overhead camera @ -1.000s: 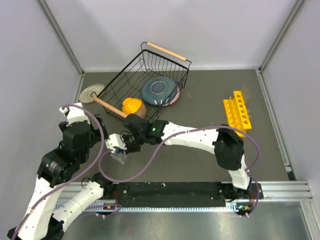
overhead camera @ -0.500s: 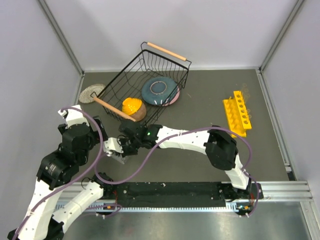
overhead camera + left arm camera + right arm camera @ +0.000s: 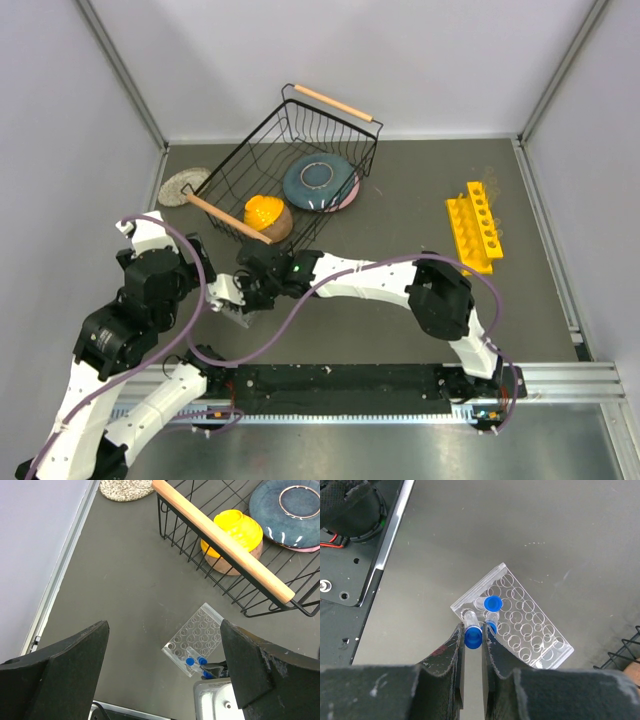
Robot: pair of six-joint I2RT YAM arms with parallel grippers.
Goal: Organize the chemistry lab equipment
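A clear plastic tube rack (image 3: 530,625) lies flat on the dark table, also seen in the left wrist view (image 3: 200,630) and from the top (image 3: 232,300). Two blue-capped tubes (image 3: 493,603) stand in its holes near one corner. My right gripper (image 3: 472,630) is shut on the blue cap of a third tube (image 3: 470,620), whose lower end is over the rack's corner row; I cannot tell whether it sits in a hole. My left gripper (image 3: 165,625) hangs wide open above the table beside the rack, holding nothing. The yellow holed rack (image 3: 473,228) lies at the far right.
The black wire basket (image 3: 340,130) with wooden handles (image 3: 220,545) stands just behind the clear rack, holding an orange bowl (image 3: 265,213) and a blue plate (image 3: 318,182). A speckled round mat (image 3: 183,186) lies at the back left by the wall.
My right gripper has shifted a little left, toward the left arm, with the tube in it, then settled over the rack's corner. The left arm has barely moved.
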